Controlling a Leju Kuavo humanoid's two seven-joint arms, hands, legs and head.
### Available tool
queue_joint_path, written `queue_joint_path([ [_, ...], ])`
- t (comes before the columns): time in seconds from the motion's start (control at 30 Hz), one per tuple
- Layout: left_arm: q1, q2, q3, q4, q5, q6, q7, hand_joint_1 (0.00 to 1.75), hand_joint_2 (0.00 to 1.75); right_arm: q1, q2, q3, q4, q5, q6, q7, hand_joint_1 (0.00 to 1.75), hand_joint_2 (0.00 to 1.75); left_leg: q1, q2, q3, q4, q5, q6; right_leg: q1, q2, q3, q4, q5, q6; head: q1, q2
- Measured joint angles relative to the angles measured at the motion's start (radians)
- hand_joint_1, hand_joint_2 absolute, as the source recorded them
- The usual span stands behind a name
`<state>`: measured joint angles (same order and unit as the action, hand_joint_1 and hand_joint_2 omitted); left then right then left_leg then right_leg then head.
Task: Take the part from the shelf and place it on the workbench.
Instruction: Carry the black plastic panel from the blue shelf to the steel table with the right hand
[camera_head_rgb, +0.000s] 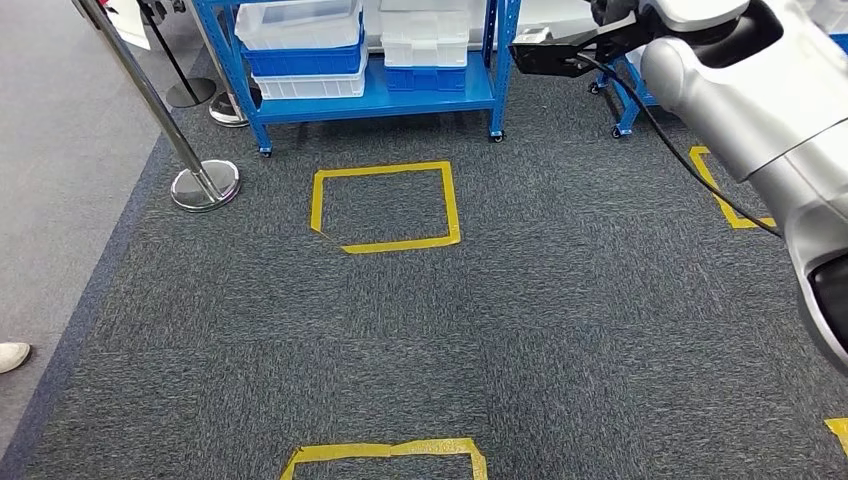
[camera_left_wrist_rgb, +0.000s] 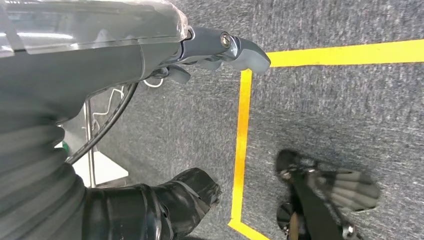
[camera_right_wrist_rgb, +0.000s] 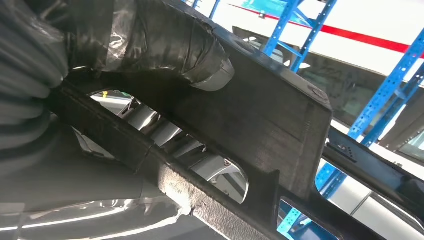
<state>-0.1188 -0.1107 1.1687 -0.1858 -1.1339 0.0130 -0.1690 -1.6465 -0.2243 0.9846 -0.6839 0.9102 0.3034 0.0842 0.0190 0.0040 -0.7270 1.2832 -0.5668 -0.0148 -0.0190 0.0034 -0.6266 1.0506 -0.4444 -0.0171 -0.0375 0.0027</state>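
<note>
A: Carpet (camera_head_rgb: 560, 330) fills the head view, dark grey, marked with squares of yellow tape (camera_head_rgb: 385, 205). At the far edge stands the blue shelf (camera_head_rgb: 375, 100) on casters, with white and blue bins (camera_head_rgb: 305, 45) stacked on its lowest level.

B: And the right arm (camera_head_rgb: 760, 100) comes in high on the right, silver and bulky, raised toward the shelf. A black cable runs along it.

A: Look at what's out in front of it: the part (camera_head_rgb: 550, 55), a flat black piece, held up in the air just beside the shelf's post, clear of the carpet.

B: The right wrist view brings it close. The part (camera_right_wrist_rgb: 260, 120) is a dark, rough-surfaced frame with openings cut through it, and the right hand (camera_right_wrist_rgb: 150, 45) grips it, a thick taped thumb pressed across its upper face. Blue shelf uprights show behind it.

A: So the right hand is holding the part. And the left?

B: The left wrist view has the left hand (camera_left_wrist_rgb: 215, 55) hanging over the carpet, beside a yellow tape line (camera_left_wrist_rgb: 242, 140). Grey fingers out straight, thumb wrapped in black tape. Nothing is in it, and it stands fully open.

A: Off to the left in the head view, a chrome stanchion (camera_head_rgb: 200, 180) stands at the carpet's edge, and the toe of a white shoe (camera_head_rgb: 12, 355) pokes in from the left border.
</note>
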Motion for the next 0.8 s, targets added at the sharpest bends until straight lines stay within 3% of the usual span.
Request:
queue_joint_path([
  [0.03, 0.0, 0.0, 0.001, 0.0, -0.003, 0.0, -0.002, 0.0, 1.75, 0.0, -0.002, 0.0, 0.006, 0.0, -0.003, 0.0, 1.75, 1.75, 0.0, 0.0, -0.012, 0.024, 0.0, 0.001, 0.001, 0.001, 0.0, 0.001, 0.0, 0.0, 0.0, 0.0],
  [0.07, 0.0, 0.0, 0.001, 0.0, -0.007, 0.0, -0.004, 0.0, 1.75, 0.0, -0.003, 0.0, 0.012, 0.001, -0.006, -0.001, 1.75, 1.75, 0.0, 0.0, -0.007, 0.013, 0.019, 0.004, 0.002, 0.003, 0.0, 0.002, 0.0, 0.0, 0.0, 0.0],
  [0.13, 0.0, 0.0, 0.001, 0.0, -0.011, 0.001, -0.006, 0.0, 1.75, -0.002, -0.007, 0.0, 0.02, 0.001, -0.013, -0.001, 1.75, 1.75, -0.002, -0.001, 0.046, -0.106, 0.085, 0.016, 0.004, 0.006, 0.002, 0.002, -0.001, 0.0, 0.0, 0.0],
  [0.2, -0.001, 0.001, 0.001, 0.0, -0.015, 0.001, -0.009, 0.0, 1.75, -0.006, -0.014, 0.0, 0.026, 0.001, -0.023, -0.001, 1.75, 1.75, -0.008, -0.001, 0.1, -0.218, 0.122, 0.029, 0.007, 0.007, 0.0, 0.001, 0.0, 0.005, 0.0, 0.0],
  [0.3, -0.002, 0.002, 0.001, 0.0, -0.02, 0.002, -0.012, 0.0, 1.75, -0.006, -0.026, 0.0, 0.035, 0.002, -0.03, -0.001, 1.75, 1.75, -0.014, 0.0, 0.116, -0.254, 0.124, 0.038, 0.007, 0.006, -0.003, -0.004, 0.005, 0.021, 0.0, 0.0],
  [0.37, 0.0, 0.001, 0.001, 0.0, -0.022, 0.002, -0.015, 0.0, 1.75, -0.006, -0.037, 0.0, 0.038, 0.004, -0.032, -0.001, 1.75, 1.75, -0.01, 0.002, 0.123, -0.272, 0.135, 0.045, 0.006, 0.004, -0.009, 0.01, -0.009, 0.03, 0.001, 0.0],
  [0.4, 0.0, 0.001, 0.001, 0.0, -0.024, 0.002, -0.016, 0.0, 1.75, -0.008, -0.041, 0.0, 0.04, 0.005, -0.034, -0.001, 1.75, 1.75, -0.008, 0.004, 0.126, -0.281, 0.14, 0.051, 0.007, 0.004, -0.021, 0.037, -0.029, 0.033, 0.001, 0.0],
  [0.47, 0.0, 0.0, 0.001, 0.0, -0.025, 0.002, -0.018, 0.0, 1.75, -0.007, -0.047, 0.0, 0.043, 0.007, -0.036, -0.001, 1.75, 1.75, -0.008, 0.006, 0.127, -0.285, 0.144, 0.057, 0.004, 0.002, -0.072, 0.152, -0.09, 0.038, 0.001, 0.0],
  [0.53, 0.0, 0.0, 0.001, 0.0, -0.026, 0.002, -0.019, 0.0, 1.75, 0.0, -0.053, 0.0, 0.046, 0.007, -0.037, -0.002, 1.75, 1.75, -0.008, 0.005, 0.126, -0.281, 0.142, 0.059, 0.001, 0.002, -0.117, 0.249, -0.119, 0.043, 0.001, 0.0],
  [0.57, 0.0, 0.0, 0.001, 0.0, -0.026, 0.002, -0.019, 0.0, 1.75, 0.003, -0.055, 0.0, 0.048, 0.007, -0.038, -0.002, 1.75, 1.75, -0.008, 0.004, 0.126, -0.277, 0.14, 0.058, -0.002, 0.001, -0.115, 0.245, -0.104, 0.045, 0.001, 0.0],
  [0.6, 0.001, -0.001, 0.001, 0.0, -0.026, 0.002, -0.019, 0.0, 1.75, 0.004, -0.056, 0.0, 0.049, 0.007, -0.038, -0.001, 1.75, 1.75, -0.007, 0.004, 0.125, -0.272, 0.137, 0.055, -0.005, 0.0, -0.096, 0.206, -0.074, 0.046, 0.001, 0.0],
  [0.67, 0.003, -0.002, 0.001, 0.0, -0.026, 0.002, -0.019, 0.0, 1.75, 0.002, -0.057, 0.0, 0.05, 0.007, -0.039, -0.001, 1.75, 1.75, -0.009, 0.003, 0.121, -0.255, 0.127, 0.047, -0.008, -0.002, -0.036, 0.081, -0.018, 0.048, 0.001, 0.0],
  [0.73, 0.001, -0.003, 0.001, 0.0, -0.027, 0.002, -0.019, 0.0, 1.75, 0.0, -0.058, 0.0, 0.05, 0.008, -0.039, -0.002, 1.75, 1.75, -0.012, 0.003, 0.113, -0.242, 0.12, 0.038, -0.005, -0.002, -0.008, 0.018, -0.005, 0.042, 0.0, 0.0],
  [0.8, 0.0, -0.003, 0.001, 0.0, -0.027, 0.002, -0.019, 0.0, 1.75, 0.0, -0.058, 0.0, 0.051, 0.008, -0.04, -0.002, 1.75, 1.75, -0.013, 0.003, 0.11, -0.241, 0.122, 0.029, -0.002, 0.0, -0.01, 0.016, -0.005, 0.03, 0.0, 0.0],
])
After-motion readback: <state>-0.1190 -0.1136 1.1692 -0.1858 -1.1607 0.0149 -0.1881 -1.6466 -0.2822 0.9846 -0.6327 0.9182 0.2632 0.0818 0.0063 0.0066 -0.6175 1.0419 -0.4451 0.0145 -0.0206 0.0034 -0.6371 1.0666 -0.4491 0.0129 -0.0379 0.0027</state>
